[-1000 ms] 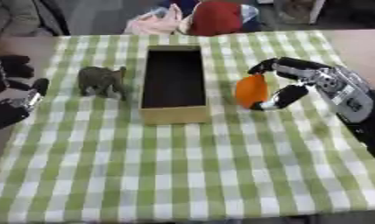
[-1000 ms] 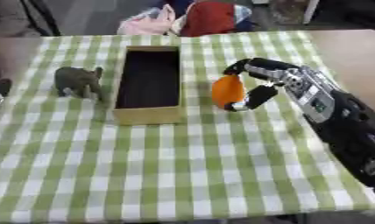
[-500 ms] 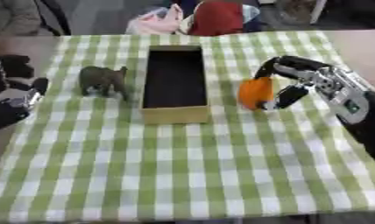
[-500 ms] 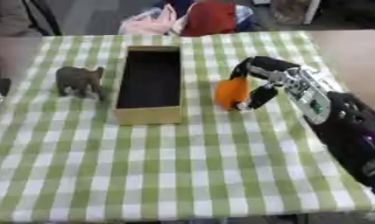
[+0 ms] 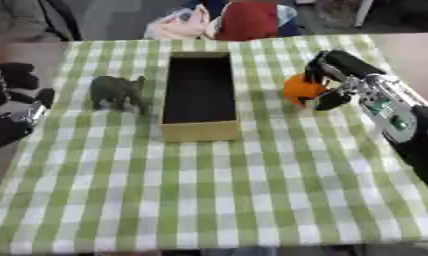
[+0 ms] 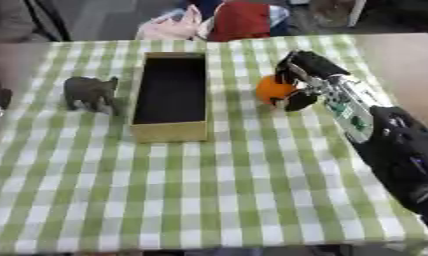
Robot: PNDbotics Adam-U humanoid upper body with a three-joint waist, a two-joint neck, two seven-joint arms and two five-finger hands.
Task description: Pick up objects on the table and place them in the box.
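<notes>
The left hand [image 5: 16, 117] rests idle and relaxed at the bench [image 5: 217, 200] edge beside the grey elephant [image 5: 117, 92]. The box [image 5: 198, 95] is empty. The right hand [image 5: 336, 82], clenched round the orange ball [image 5: 301, 87], has lifted it slightly, readying the carry.

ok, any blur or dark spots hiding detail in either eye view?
Left eye view: soft all over; the box interior is one dark patch, floor unreadable; left hand blurred black. Right eye view: right hand curled on the orange object, outlines smeared; elephant figure lacks detail.
</notes>
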